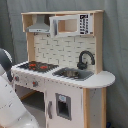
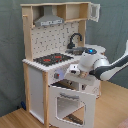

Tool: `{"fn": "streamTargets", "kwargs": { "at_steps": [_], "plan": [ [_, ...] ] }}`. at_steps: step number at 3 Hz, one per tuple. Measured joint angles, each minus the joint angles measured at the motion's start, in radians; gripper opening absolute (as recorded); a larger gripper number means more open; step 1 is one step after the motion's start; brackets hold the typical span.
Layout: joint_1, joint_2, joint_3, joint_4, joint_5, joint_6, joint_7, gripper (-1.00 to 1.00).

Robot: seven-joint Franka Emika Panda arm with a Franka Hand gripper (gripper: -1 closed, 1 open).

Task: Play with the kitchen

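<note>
With the windowed oven door [image 2: 70,102] of the tall white-and-wood toy kitchen [image 2: 47,75] swung open and the gripper [image 2: 74,71] close against the front, finger opening untellable, a careless push could strain the hinge.

A dark grey-green curtain [image 2: 12,55] is seen as the backdrop in both exterior views; it hangs in soft vertical folds and covers the whole background. In the second exterior view, a light wooden floor [image 2: 17,119] is seen at the bottom, with boards of a warm yellow-brown colour, and it meets the lower edge of the curtain at the second exterior view's left. In the first exterior view, the same curtain [image 1: 115,55] fills the first exterior view's right side and the top.
</note>
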Motion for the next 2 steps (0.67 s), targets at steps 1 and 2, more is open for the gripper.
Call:
{"fn": "streamTargets", "kwargs": {
  "at_steps": [1, 2],
  "plan": [
    [0.064, -0.01, -0.064, 0.0, -0.036, -0.056, 0.06, 1.0],
    [0.12, -0.026, -0.113, 0.0, -0.068, -0.11, 0.124, 1.0]
  ]
}}
